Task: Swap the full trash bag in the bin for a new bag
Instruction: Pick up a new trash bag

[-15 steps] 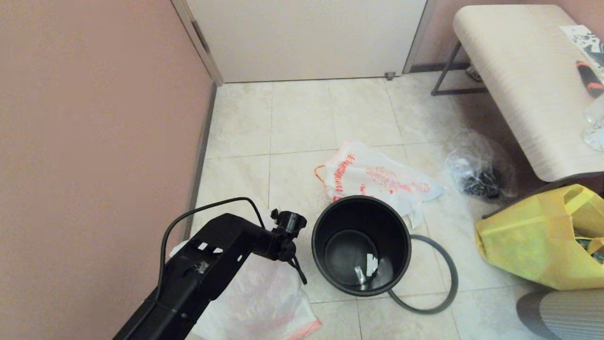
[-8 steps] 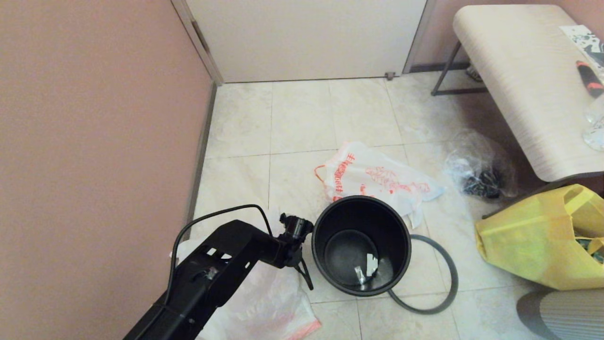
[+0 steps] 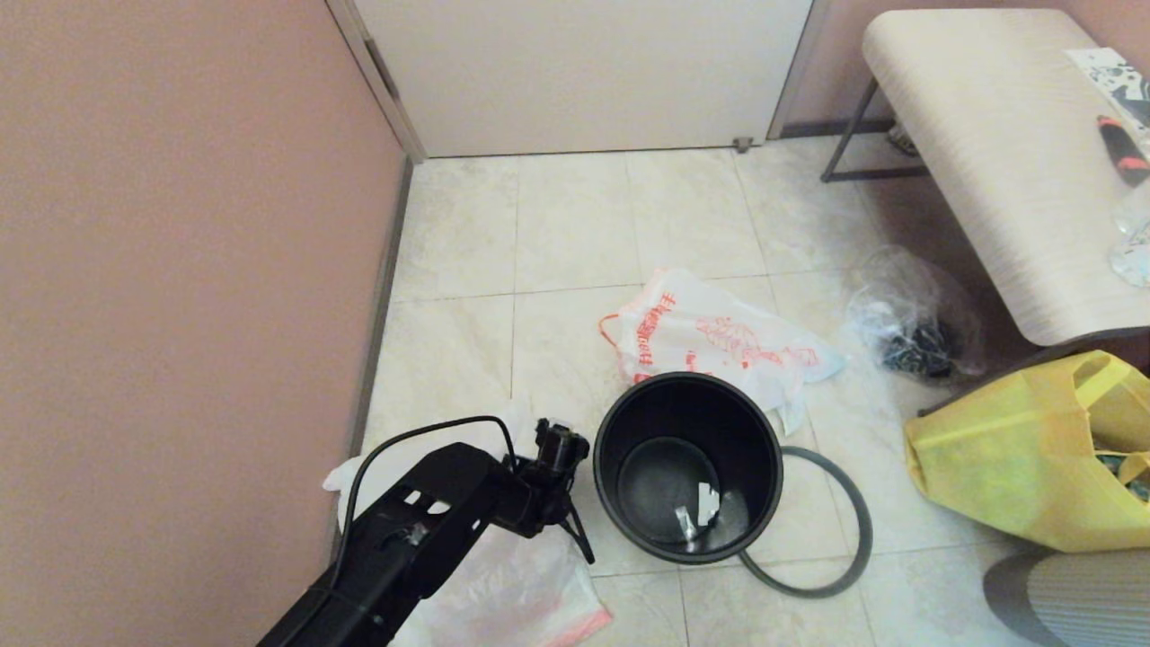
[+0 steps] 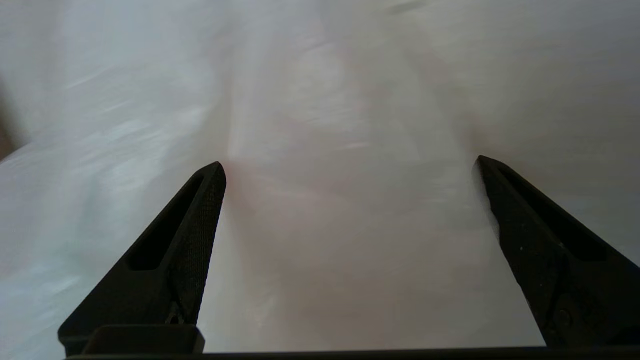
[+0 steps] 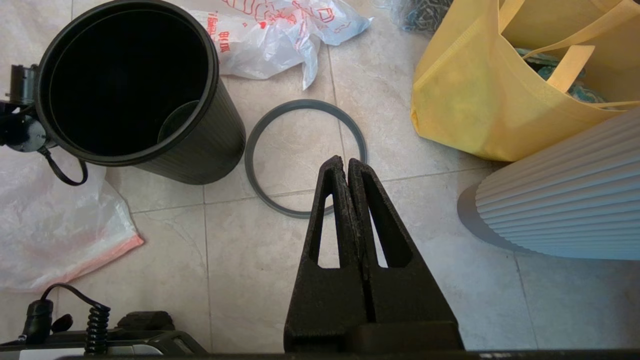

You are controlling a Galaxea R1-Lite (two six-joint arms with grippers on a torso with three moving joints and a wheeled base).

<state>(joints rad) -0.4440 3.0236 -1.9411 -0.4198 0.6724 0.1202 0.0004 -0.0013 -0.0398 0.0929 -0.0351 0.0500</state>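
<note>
The black bin (image 3: 750, 449) stands upright on the tiled floor with small scraps at its bottom. Its grey hoop (image 3: 844, 539) lies flat on the floor against its right side. Behind the bin lies the full trash bag (image 3: 710, 337), white with red-orange print. The milky new bag (image 3: 512, 584) with a pink-orange edge is spread left of the bin. My left arm (image 3: 431, 530) reaches down over it. My left gripper (image 4: 350, 161) is open, its tips close on the new bag (image 4: 320, 100). My right gripper (image 5: 346, 160) is shut and empty above the hoop (image 5: 255, 165).
A pink wall (image 3: 180, 270) runs close on the left. A yellow tote (image 3: 1015, 467), a clear bag with dark contents (image 3: 916, 328) and a bench (image 3: 997, 153) crowd the right side. A white ribbed object (image 3: 1069, 593) sits at the near right. A door (image 3: 584, 72) closes the far end.
My left arm has sunk lower over the new bag and shifted a little to the right. The bin, hoop and printed bag have stayed put.
</note>
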